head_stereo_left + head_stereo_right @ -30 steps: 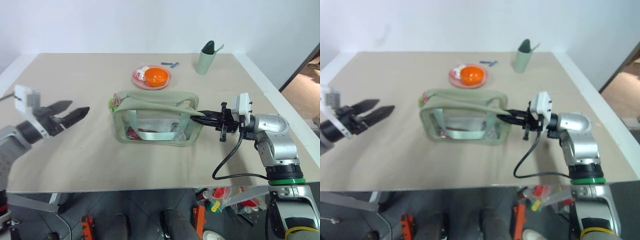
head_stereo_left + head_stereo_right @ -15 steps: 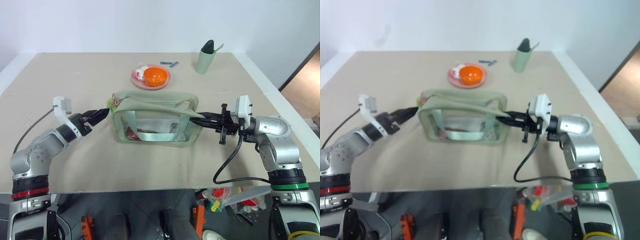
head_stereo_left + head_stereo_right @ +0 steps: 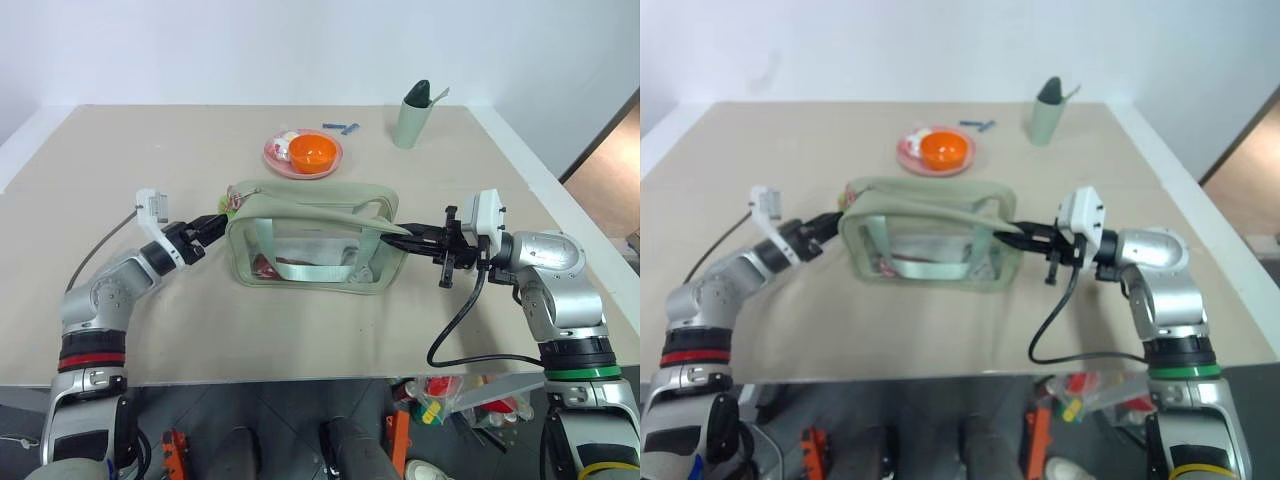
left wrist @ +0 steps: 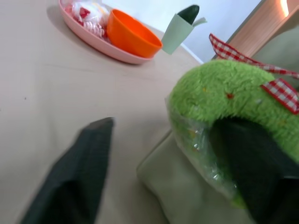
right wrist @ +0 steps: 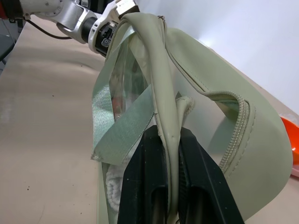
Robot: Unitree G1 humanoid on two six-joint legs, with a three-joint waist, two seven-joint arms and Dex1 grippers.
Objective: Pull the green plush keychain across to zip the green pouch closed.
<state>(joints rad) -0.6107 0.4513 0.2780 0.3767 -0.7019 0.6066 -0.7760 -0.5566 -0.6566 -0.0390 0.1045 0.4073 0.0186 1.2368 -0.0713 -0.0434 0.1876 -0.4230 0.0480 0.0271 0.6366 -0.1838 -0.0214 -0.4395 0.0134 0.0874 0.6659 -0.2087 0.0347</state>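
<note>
Left gripper (image 3: 213,226) at green pouch (image 3: 315,245) end, fingers spread around green plush keychain (image 4: 224,91). Right gripper (image 5: 169,154) pinching opposite pouch edge. Bare table (image 3: 150,150) in front.

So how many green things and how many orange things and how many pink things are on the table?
Green: 3, the pouch, the plush keychain, the cup
Orange: 1, the bowl
Pink: 1, the plate
Total: 5
</note>
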